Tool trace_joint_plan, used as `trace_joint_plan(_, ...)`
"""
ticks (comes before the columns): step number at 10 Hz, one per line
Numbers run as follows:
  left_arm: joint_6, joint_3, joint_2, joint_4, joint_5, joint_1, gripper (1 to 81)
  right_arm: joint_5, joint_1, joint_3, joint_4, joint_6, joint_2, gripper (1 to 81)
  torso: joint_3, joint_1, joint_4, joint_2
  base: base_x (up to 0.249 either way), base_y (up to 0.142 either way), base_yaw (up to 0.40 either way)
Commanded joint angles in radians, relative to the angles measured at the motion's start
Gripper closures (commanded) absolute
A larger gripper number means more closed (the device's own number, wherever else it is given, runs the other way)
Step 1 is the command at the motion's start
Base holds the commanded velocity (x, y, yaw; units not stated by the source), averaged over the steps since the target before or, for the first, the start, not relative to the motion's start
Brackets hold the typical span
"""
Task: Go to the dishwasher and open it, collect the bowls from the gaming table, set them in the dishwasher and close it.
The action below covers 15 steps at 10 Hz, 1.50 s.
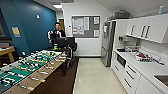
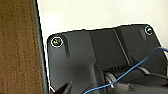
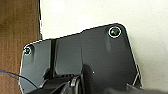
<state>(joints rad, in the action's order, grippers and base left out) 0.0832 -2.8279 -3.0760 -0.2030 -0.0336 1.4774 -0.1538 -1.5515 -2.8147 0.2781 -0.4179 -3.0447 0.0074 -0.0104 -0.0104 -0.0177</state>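
The gaming table (image 1: 30, 70) stretches along the left in the head view, with its green pitch, rods of small players and light wood side. I cannot make out bowls on it. Under the white counter (image 1: 146, 67) on the right sits a dark-fronted built-in unit (image 1: 121, 60); I cannot tell whether it is the dishwasher. Both wrist views look down past the robot's dark plate onto the seam between brown carpet (image 2: 17, 47) and pale floor (image 3: 100, 15).
A person (image 1: 57, 32) stands behind a dark monitor rig (image 1: 65, 42) at the table's far end. A steel fridge (image 1: 108, 42) stands at the back right. White drawers (image 1: 131, 75) and a dish rack (image 1: 143, 57) line the right. Pale floor (image 1: 96, 77) runs ahead.
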Motion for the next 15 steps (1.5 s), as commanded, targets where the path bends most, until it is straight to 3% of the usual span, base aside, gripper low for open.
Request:
trace_joint_plan(1,0.001,-0.004,-0.001,-0.010,0.046,-0.052,1.0,0.043,0.050,-0.002,0.012,0.005,-0.002,1.0,0.000,0.000,0.000,0.000,0.000,0.000,0.357)
trace_joint_plan(15,0.001,-0.008,0.008,-0.009,0.044,-0.052,1.0,0.043,0.059,0.002,0.015,0.007,-0.012,1.0,0.000,0.000,0.000,0.000,0.000,0.000,0.357)
